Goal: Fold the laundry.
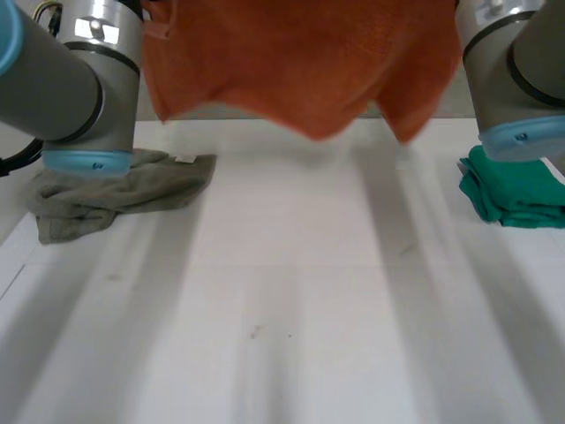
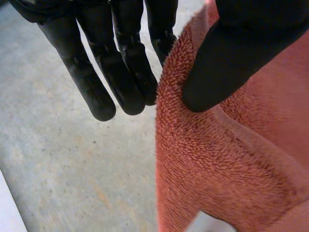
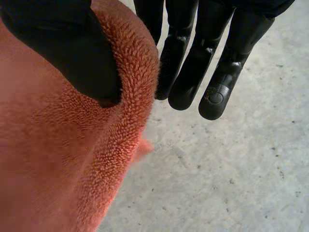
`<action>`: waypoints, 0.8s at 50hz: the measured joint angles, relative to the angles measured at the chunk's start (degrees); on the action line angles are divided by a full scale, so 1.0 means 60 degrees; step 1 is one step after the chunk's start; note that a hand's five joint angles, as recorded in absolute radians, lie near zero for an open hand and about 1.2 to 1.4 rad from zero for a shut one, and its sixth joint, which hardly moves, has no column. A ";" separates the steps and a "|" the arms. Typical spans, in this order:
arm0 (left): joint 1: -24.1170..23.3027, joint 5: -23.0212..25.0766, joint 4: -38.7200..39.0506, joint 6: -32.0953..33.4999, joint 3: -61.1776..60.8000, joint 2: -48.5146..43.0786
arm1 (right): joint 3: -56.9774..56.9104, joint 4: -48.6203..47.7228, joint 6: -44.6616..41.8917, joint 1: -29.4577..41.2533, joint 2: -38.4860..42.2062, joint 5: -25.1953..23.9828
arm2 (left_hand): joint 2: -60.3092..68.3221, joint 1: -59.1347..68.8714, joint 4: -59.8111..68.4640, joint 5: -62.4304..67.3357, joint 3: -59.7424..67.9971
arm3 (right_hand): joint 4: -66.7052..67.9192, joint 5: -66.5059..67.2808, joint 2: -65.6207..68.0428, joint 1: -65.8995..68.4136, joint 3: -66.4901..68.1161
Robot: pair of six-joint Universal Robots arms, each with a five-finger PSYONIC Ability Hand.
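Orange towel (image 1: 300, 62) hangs above the table (image 1: 291, 291); my left hand (image 2: 227, 58) and right hand (image 3: 72, 53) each pinch its edge, pretty shallow, so it might slip.

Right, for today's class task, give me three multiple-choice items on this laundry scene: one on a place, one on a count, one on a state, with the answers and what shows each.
1. Where is the grey cloth?
A) on the table by the left arm
B) by the right arm
C) in a hand

2. How many cloths show in the head view?
A) one
B) two
C) three

3. How does the left hand stand?
A) flat and open
B) pinching the orange towel
C) curled, empty

Answers:
1 A, it lies crumpled beside that arm.
2 C, there is the orange towel, the grey cloth and a green cloth.
3 B, the towel's edge sits between thumb and fingers.
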 measured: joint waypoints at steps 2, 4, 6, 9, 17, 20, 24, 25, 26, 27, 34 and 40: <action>0.0016 0.0036 -0.0109 -0.0003 -0.0820 0.0297 | 0.1019 0.0056 -0.0019 0.0019 -0.0419 -0.0058 | 0.0000 0.0000 0.0001 0.0000 0.0000 | 0.0000 -0.0001 0.0000 0.0001 0.0000; 0.0044 0.0115 -0.0333 0.0000 -0.1791 0.0507 | 0.2290 0.0326 -0.0054 0.0048 -0.0815 -0.0114 | 0.0001 0.0000 0.0002 0.0000 0.0001 | 0.0000 0.0000 0.0000 0.0000 0.0001; 0.0075 0.0210 -0.0579 0.0015 -0.2641 0.0592 | 0.3317 0.0639 -0.0071 0.0065 -0.1048 -0.0149 | 0.0001 0.0000 0.0002 0.0000 0.0001 | 0.0000 0.0000 0.0000 0.0001 0.0000; 0.0117 0.0316 -0.0828 0.0037 -0.3463 0.0623 | 0.4211 0.0939 -0.0071 0.0076 -0.1197 -0.0178 | 0.0002 0.0000 0.0002 0.0000 0.0001 | 0.0000 0.0000 0.0000 0.0001 0.0001; 0.0341 0.0593 -0.1532 0.0162 -0.5895 -0.0227 | 0.7196 0.1599 0.0387 0.0124 -0.0962 -0.0608 | -0.0141 -0.0002 -0.0156 -0.0001 -0.0113 | 0.0000 0.0000 0.0000 0.0000 0.0000; 0.0410 0.0607 -0.1597 0.0338 -0.6182 -0.0755 | 0.7489 0.1506 0.0813 0.0178 -0.0465 -0.0912 | -0.2063 -0.1686 -0.1973 -0.1495 -0.2006 | 0.0001 -0.0001 0.0000 0.0001 0.0001; 0.0508 0.0599 -0.1648 0.0623 -0.6412 -0.1047 | 0.7616 0.1395 0.1198 0.0212 -0.0139 -0.1116 | -0.4502 -0.4389 -0.4569 -0.4051 -0.4408 | 0.0001 0.0000 0.0000 0.0001 0.0000; 0.0526 0.0596 -0.1653 0.0672 -0.6455 -0.1034 | 0.7636 0.1372 0.1262 0.0213 -0.0106 -0.1141 | -0.4502 -0.4389 -0.4569 -0.4051 -0.4408 | 0.0001 0.0000 0.0000 0.0001 0.0000; 0.0562 0.0591 -0.1672 0.0762 -0.6572 -0.0918 | 0.7686 0.1325 0.1405 0.0209 -0.0058 -0.1188 | -0.6594 -0.6294 -0.6698 -0.6196 -0.6518 | 0.0001 0.0000 0.0000 0.0001 0.0001; 0.0571 0.0588 -0.1680 0.0782 -0.6613 -0.0869 | 0.7704 0.1314 0.1443 0.0208 -0.0049 -0.1198 | -0.6594 -0.6294 -0.6698 -0.6196 -0.6518 | 0.0001 0.0000 0.0000 0.0001 0.0001; 0.0574 0.0577 -0.1711 0.0685 -0.7485 0.0268 | 0.8194 0.1055 0.1820 0.0139 -0.0662 -0.1238 | -0.7842 -0.7126 -0.7906 -0.7448 -0.7759 | 0.0001 -0.0001 0.0000 0.0001 0.0000; 0.0490 0.0582 -0.1683 0.0206 -0.8244 0.0777 | 0.8548 0.0892 0.1886 0.0101 -0.1014 -0.1246 | -0.7853 -0.7126 -0.7952 -0.7484 -0.7762 | 0.0001 -0.0001 0.0000 0.0001 0.0000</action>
